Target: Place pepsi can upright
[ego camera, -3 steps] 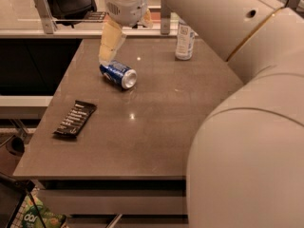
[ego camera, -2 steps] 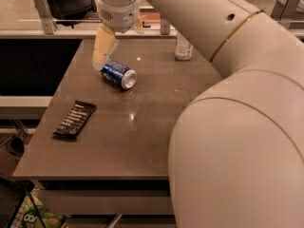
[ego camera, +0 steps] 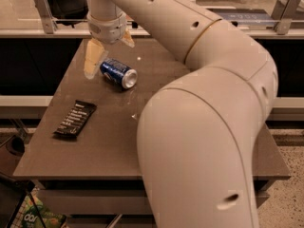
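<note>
The pepsi can (ego camera: 118, 73), blue with a silver end, lies on its side on the brown table (ego camera: 99, 141), toward the back left, its silver end facing front right. My gripper (ego camera: 110, 50) hangs just above and behind the can, open. One cream finger (ego camera: 92, 58) reaches down to the left of the can. The other finger (ego camera: 127, 38) is higher, behind the can. The can is not held. My big white arm fills the right half of the view.
A black snack bar wrapper (ego camera: 75, 119) lies on the table's left side, in front of the can. The table's left edge is close to the can. A green bag (ego camera: 40, 216) sits on the floor at the lower left. A counter with railings runs behind the table.
My gripper has moved left and down, and its left finger now stands beside the can. The arm now hides the bottle at the back. The can has not moved.
</note>
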You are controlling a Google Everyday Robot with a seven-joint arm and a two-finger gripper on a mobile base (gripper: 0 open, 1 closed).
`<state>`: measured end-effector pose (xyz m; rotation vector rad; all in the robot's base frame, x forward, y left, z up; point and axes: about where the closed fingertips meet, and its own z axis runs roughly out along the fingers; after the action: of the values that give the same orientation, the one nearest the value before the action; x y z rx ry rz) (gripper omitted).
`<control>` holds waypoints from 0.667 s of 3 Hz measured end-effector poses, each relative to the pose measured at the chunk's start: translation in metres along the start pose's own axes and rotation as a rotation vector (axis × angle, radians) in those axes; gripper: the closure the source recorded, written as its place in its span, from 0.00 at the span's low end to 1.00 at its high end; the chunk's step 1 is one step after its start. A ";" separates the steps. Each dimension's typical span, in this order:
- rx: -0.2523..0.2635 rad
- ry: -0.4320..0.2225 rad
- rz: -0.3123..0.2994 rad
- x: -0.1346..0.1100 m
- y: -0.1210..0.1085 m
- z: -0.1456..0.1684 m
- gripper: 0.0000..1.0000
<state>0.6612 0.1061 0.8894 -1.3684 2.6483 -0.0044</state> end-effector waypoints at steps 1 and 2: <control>0.005 0.033 0.018 -0.013 -0.002 0.016 0.00; 0.003 0.045 0.048 -0.020 -0.007 0.025 0.00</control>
<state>0.6813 0.1199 0.8684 -1.3188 2.7156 -0.0342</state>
